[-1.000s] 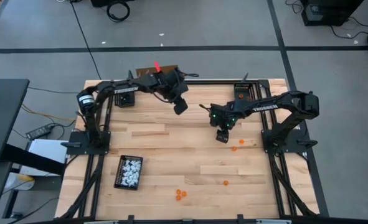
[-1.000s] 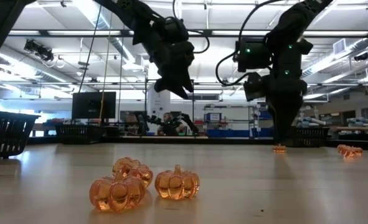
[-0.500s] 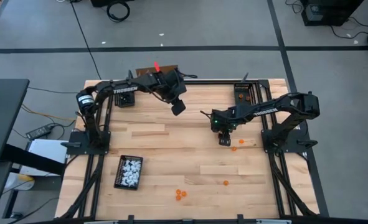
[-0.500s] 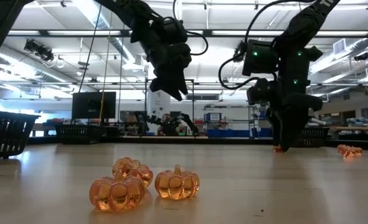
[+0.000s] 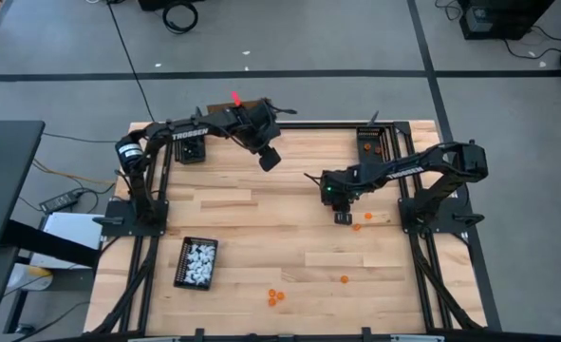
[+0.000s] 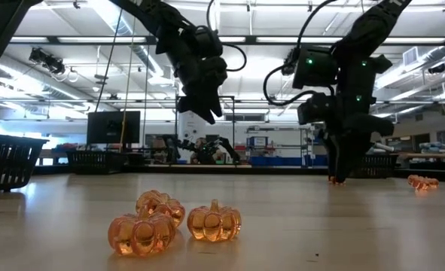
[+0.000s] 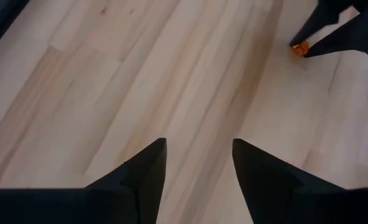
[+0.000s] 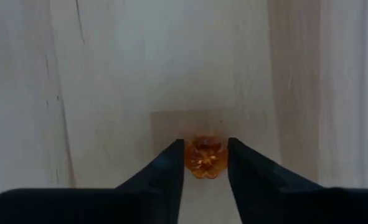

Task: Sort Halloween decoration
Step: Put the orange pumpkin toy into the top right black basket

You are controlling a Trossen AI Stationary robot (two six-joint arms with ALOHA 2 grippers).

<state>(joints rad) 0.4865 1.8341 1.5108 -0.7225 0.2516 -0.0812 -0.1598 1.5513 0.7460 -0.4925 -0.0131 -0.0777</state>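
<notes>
White trinkets (image 5: pixel 199 260) lie in the tray (image 5: pixel 184 275) near the table's (image 5: pixel 242 218) left front corner, and the left gripper (image 5: pixel 270 159) hangs over the back middle with its fingers apart and empty, a little nearer the back edge than a second ago. Toward the right edge, the right gripper (image 8: pixel 205 163) has come down to the wood and its fingers have narrowed around one orange pumpkin (image 8: pixel 205 157), touching or almost touching it. I judge this pick nearly made, while other pumpkins (image 5: pixel 275 296) wait near the front edge.
</notes>
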